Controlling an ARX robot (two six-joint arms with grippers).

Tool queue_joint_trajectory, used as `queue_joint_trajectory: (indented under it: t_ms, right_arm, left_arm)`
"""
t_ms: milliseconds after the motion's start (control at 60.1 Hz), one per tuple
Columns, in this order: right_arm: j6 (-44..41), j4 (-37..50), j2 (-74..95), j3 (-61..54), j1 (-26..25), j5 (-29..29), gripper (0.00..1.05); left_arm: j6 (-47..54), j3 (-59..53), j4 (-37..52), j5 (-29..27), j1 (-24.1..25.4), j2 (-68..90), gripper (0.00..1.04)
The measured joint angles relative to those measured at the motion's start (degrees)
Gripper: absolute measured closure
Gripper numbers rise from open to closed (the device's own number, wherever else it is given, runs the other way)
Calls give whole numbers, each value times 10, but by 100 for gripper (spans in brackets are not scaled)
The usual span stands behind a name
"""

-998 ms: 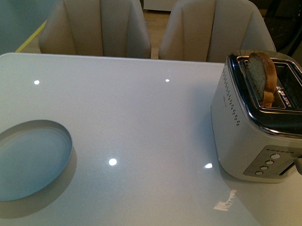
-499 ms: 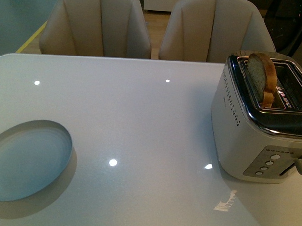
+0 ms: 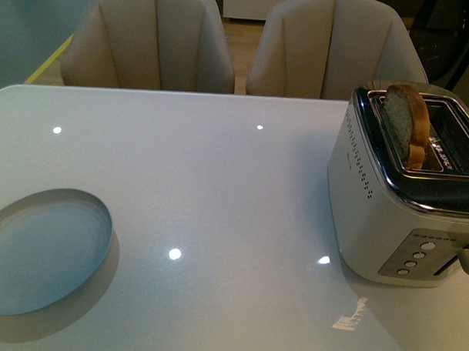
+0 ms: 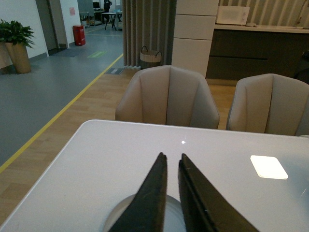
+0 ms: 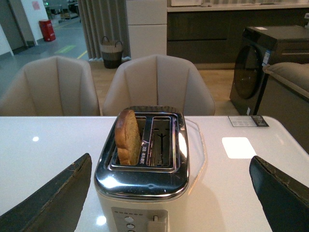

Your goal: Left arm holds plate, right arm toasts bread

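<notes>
The pale blue-white plate (image 3: 43, 250) lies flat on the white table near its left front edge. My left gripper (image 4: 173, 157) hangs over the plate (image 4: 120, 215), its black fingers shut with nothing between them. The bread (image 3: 408, 124) stands upright in the left slot of the silver toaster (image 3: 372, 219), its rounded top sticking out. My right gripper (image 5: 170, 162) is open wide, one finger on each side of the toaster (image 5: 142, 193), short of the bread (image 5: 128, 137). Neither arm shows in the front view.
Two beige chairs (image 3: 158, 38) (image 3: 331, 44) stand behind the table's far edge. The toaster's front has a lever (image 5: 155, 221) and a column of buttons (image 5: 129, 223). A small label (image 3: 350, 314) lies on the table behind and to the right of the toaster.
The whole front view has slid down by a few pixels. Plate, toaster and bread have kept their places on the table.
</notes>
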Motion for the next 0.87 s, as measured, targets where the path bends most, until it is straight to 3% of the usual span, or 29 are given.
queue_joint_trajectory:
  t_ms: [100, 349, 865]
  right_arm:
    - [0, 0, 0, 0, 0, 0, 9]
    - [0, 0, 0, 0, 0, 0, 9]
    - [0, 0, 0, 0, 0, 0, 9]
  left_arm:
    - [0, 0, 0, 0, 0, 0, 52]
    - [0, 0, 0, 0, 0, 0, 7]
    - [1, 0, 0, 0, 0, 0, 7]
